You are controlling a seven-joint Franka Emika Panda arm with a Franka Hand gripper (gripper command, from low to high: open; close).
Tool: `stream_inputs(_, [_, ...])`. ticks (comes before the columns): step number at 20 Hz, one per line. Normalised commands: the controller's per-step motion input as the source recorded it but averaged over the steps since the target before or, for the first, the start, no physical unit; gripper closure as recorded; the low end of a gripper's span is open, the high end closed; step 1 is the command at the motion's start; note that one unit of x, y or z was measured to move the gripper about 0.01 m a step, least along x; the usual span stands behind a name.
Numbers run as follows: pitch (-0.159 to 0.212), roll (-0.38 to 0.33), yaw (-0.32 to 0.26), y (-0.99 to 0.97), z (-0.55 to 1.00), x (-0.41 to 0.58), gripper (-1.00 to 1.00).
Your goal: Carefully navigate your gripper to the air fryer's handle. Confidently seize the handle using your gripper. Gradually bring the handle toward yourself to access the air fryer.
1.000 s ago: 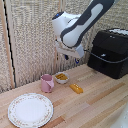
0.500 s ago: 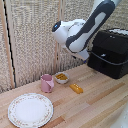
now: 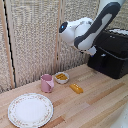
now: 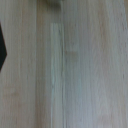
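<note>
Fingers are open. White robot arm hangs beside a black air fryer at the wooden tabletop's far right in the exterior view. No writing is legible.

Light wood bench. Pink cup upright, just beside a small bowl with yellow contents. Yellow-orange item lies on the planks near the bowl, on the exterior view's right of it. White plate with patterned rim near the front edge. Woven reed screen behind. Wrist view: blurred wood planks, with a dark pointed shape at the left edge.
</note>
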Motion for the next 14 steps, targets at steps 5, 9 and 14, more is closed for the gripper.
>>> stream_inputs(5, [-0.080,-0.027,0.091,-0.74,0.00,-0.002,-1.00])
stream_inputs(9, [-0.048,0.000,0.067,-0.70,-0.04,0.000,-1.00])
stream_inputs(14, [-0.009,0.001,0.083,-0.59,-0.07,0.000,-1.00])
